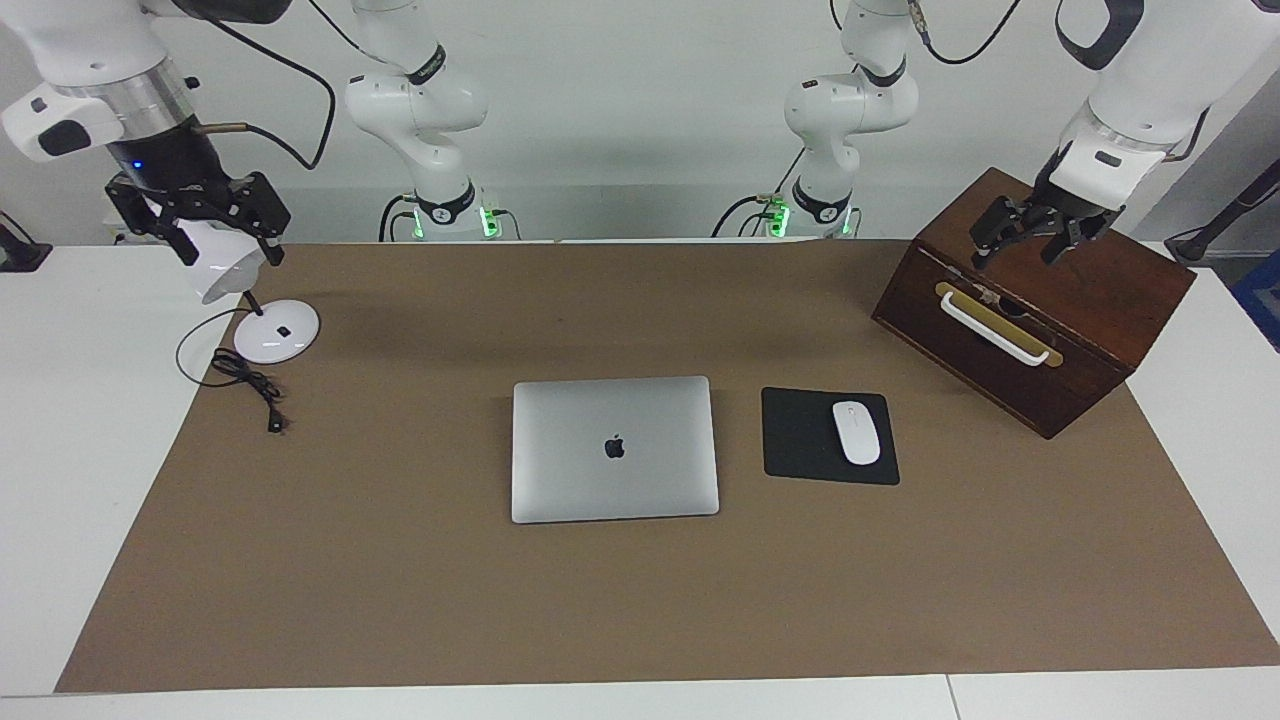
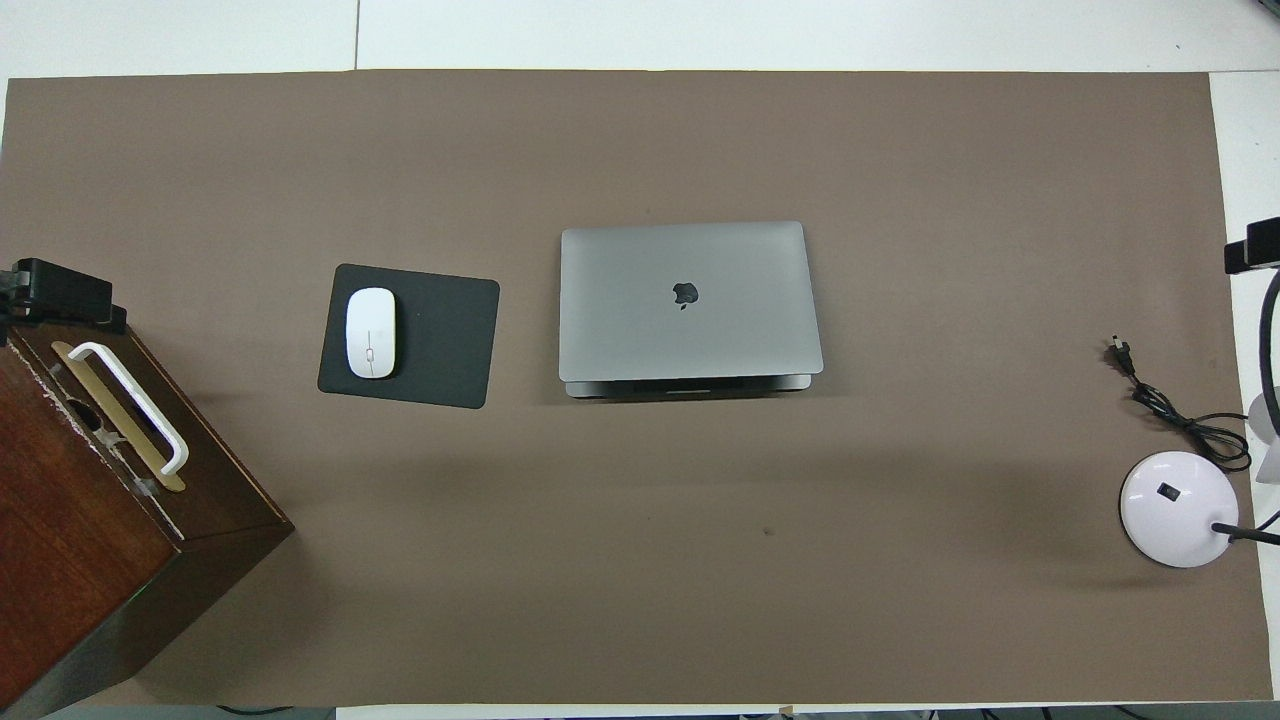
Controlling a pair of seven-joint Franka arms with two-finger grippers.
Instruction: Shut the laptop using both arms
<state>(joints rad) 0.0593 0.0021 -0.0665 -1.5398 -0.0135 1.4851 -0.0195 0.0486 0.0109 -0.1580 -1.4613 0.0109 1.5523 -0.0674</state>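
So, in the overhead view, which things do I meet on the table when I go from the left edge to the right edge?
wooden box → black mousepad with the white mouse on it → laptop → black power cord → white lamp base

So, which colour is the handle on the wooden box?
The handle on the wooden box is white, on a gold plate; the facing view shows it best.
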